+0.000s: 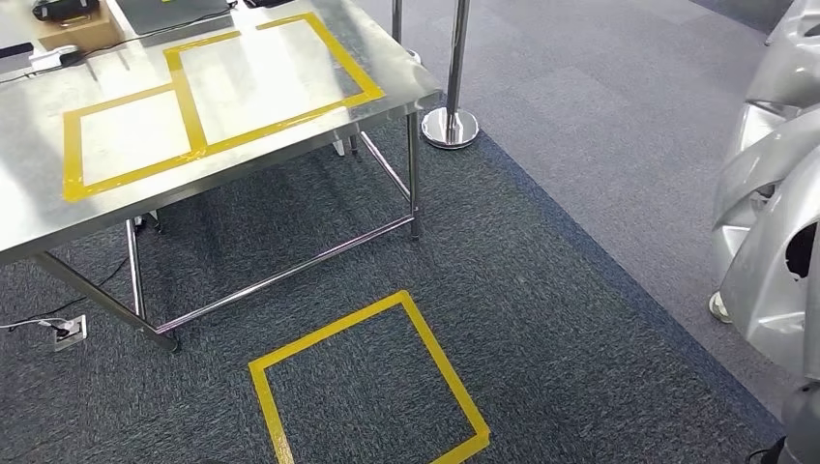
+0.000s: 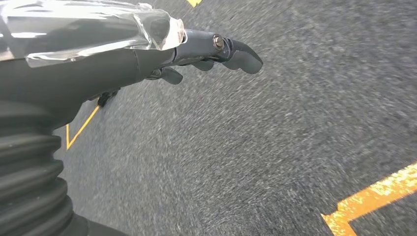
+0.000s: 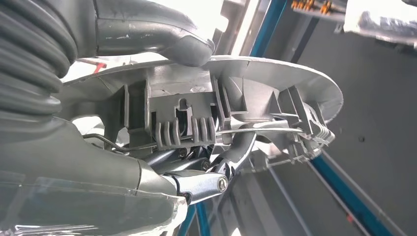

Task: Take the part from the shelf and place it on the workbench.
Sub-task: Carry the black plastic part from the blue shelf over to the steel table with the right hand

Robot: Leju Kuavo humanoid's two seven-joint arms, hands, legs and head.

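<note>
Head view: one steel desk [image 1: 290,145] stands at far left. Its top carries two yellow tape rectangles [image 1: 208,97] side by side, sharing one edge. Dark devices and a cardboard box [image 1: 82,34] sit at its far edge, partly cut off. One yellow tape square [image 1: 367,382] lies on the grey carpet [image 1: 580,193] near the desk, its near corner cut off. One chrome stanchion post [image 1: 452,87] stands on a round base right of the desk; a second pole beside it is largely hidden by the desk. Something silver and curved is at the right edge, cut off; whether it is one part or more cannot be told.

Left wrist view: the left hand [image 2: 196,54] hangs above the carpet, fingers [image 2: 243,56] slightly curled and apart, holding nothing. Carpet is motion-blurred. Three yellow tape fragments are visible.

Right wrist view: the right hand [image 3: 147,147] grips one silver part [image 3: 236,98], a round ribbed plastic cover. The thumb presses its outer face; fingers [image 3: 236,152] hook its ribbed inner side. Blue shelf frame bars [image 3: 268,27] stand behind, blurred.
</note>
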